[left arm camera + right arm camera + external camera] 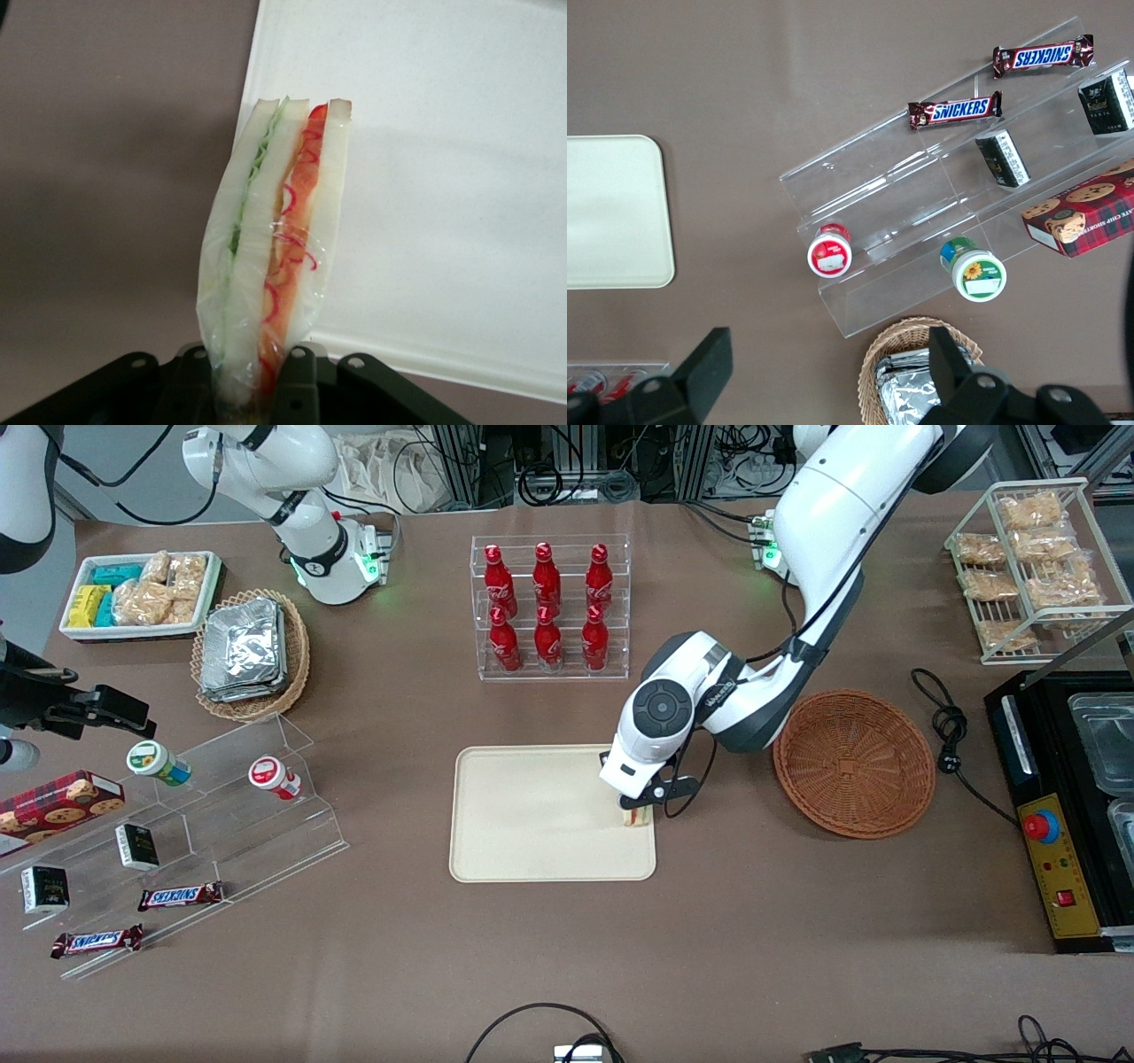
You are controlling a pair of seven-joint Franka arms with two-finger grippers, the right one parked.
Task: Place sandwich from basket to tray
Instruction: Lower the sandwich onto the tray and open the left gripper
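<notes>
Gripper (257, 390) clamped on wrapped sandwich (275, 239), green and red layers, over tray (532, 815) edge.

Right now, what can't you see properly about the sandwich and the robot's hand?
- Front view: most of the wrapped white-bread sandwich is hidden under the gripper, at the cream rectangular tray edge nearest the brown wicker basket.
- Whether the sandwich touches the tray: neither view shows it.
- Left wrist view: the sandwich's gripped end is cut off by the picture edge.
</notes>
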